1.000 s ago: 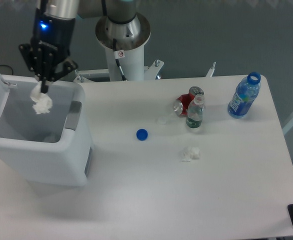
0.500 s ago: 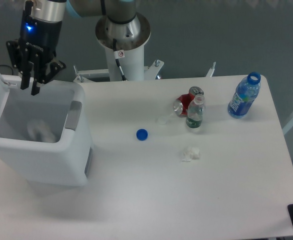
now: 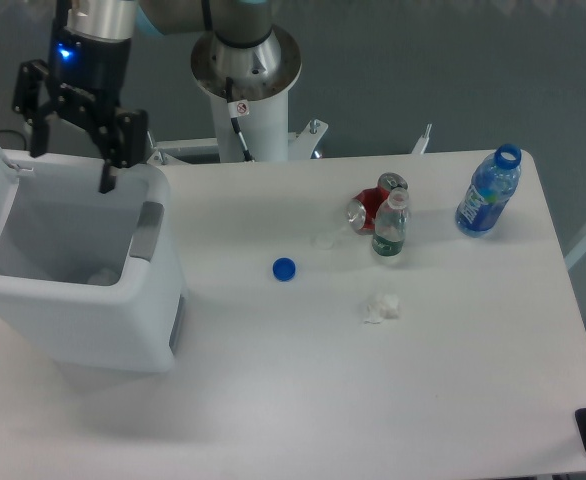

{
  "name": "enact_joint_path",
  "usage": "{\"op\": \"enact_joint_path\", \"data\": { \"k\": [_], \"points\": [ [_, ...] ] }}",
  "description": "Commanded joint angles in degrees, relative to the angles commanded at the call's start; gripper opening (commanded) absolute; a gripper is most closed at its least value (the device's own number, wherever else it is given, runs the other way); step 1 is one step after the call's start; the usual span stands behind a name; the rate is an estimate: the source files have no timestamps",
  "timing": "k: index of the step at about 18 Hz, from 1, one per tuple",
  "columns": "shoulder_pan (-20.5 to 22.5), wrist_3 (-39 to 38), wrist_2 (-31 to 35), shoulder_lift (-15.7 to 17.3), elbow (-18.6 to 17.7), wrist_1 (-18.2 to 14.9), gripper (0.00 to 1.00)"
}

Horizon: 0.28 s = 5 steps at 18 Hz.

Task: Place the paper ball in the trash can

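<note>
Trash can [image 3: 83, 330]: stands at the table's left edge, its lid tipped up on the far left, a grey panel on its right wall.
Paper ball [image 3: 101, 275]: a pale lump on the bin floor, low against the near wall; faint, shape hard to tell.
Gripper [image 3: 70, 158]: hangs above the bin's back rim, pointing down, its two fingers spread wide with nothing between them; a blue light glows on the wrist.
Arm base [image 3: 245, 75]: white column behind the table.
Blue cap [image 3: 284, 268]: alone at table centre.
Second paper wad [image 3: 381, 307]: right of the cap.
Red can [image 3: 371, 206]: lying beside a small bottle [image 3: 390, 227].
Blue bottle [image 3: 489, 192]: upright, far right.
</note>
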Motion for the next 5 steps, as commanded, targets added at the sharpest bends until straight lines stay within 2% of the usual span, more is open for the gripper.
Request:
{"op": "enact_joint_path", "data": {
  "k": [5],
  "points": [
    [2.37,2.37,1.6,-0.18,0.0,-0.09,1.0]
  ]
}}
